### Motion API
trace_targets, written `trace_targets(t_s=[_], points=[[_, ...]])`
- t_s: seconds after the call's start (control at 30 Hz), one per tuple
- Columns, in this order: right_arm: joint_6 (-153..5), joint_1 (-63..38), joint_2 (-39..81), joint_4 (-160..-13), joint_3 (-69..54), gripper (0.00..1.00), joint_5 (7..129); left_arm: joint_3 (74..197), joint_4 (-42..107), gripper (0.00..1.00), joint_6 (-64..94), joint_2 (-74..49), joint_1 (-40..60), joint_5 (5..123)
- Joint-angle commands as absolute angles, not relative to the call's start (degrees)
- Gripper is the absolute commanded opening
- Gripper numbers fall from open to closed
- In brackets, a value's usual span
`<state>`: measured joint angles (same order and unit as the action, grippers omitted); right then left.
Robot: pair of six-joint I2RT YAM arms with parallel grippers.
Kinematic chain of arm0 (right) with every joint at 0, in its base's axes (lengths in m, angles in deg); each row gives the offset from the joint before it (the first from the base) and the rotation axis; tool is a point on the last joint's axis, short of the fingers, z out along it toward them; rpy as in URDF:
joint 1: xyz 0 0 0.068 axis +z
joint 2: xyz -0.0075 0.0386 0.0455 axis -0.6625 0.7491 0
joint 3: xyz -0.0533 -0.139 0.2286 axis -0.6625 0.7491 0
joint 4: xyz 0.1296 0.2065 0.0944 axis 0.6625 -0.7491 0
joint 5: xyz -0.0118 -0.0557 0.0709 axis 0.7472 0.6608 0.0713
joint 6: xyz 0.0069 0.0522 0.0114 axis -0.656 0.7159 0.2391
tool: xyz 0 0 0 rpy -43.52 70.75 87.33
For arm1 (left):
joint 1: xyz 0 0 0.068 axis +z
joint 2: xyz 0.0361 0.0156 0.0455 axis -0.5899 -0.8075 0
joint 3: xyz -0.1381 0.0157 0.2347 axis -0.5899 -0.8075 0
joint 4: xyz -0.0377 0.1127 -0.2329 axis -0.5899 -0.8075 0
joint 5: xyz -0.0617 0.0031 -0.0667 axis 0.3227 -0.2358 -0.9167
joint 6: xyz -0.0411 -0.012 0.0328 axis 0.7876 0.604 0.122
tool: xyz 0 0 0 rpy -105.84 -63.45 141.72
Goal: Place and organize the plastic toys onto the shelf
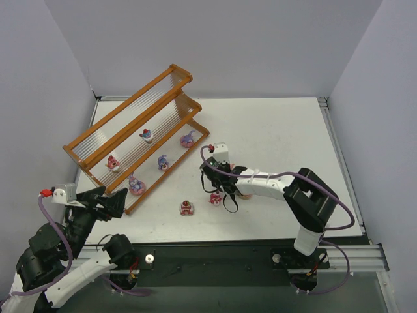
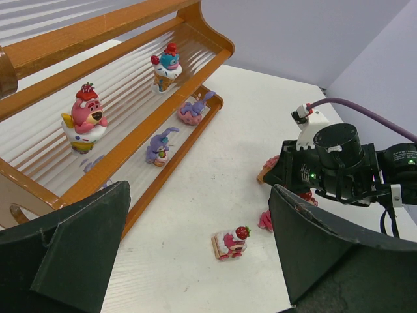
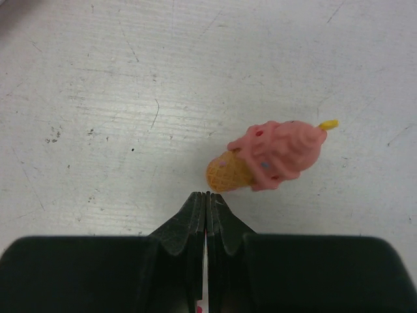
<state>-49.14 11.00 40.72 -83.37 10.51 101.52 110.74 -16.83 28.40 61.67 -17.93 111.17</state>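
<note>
The shelf (image 1: 111, 140) stands tilted at the back left, orange frame with clear ribbed tiers, and several plastic toys stand on it, among them a pink bear (image 2: 85, 119), a cupcake (image 2: 167, 65) and a purple bunny (image 2: 159, 145). On the table a strawberry cake toy (image 1: 187, 208) (image 2: 231, 242) stands alone, with a red-pink toy (image 1: 215, 198) beside it. A pink ice-cream cone toy (image 3: 270, 156) lies on its side just past my right gripper (image 3: 206, 195) (image 1: 226, 189), which is shut and holds nothing. My left gripper (image 2: 199, 251) (image 1: 114, 202) hangs wide open above the table near the shelf's front end.
The right arm (image 2: 339, 163) reaches low across the table middle, partly hiding a pink toy (image 2: 266, 220). Grey walls close in the table at the back and on both sides. The table's near edge runs along the arm bases.
</note>
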Motion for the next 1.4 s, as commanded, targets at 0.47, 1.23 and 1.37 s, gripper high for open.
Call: trace_targets(t_s=[0.47,1.23,1.37], points=[[-35.0,5.02,31.4,-93.78,12.24,0.38,110.5,111.31,-14.48,0.97,28.52,60.49,-18.34,109.94],[10.43,-6.51,31.75,-103.45,12.41,0.65,100.83,110.87,-14.04,0.97,28.87,62.51,-18.34,110.2],[13.0,-6.51,34.55,-103.19,11.71,0.65,100.21,110.87,-14.39,0.97,28.96,62.42,-18.34,110.47]])
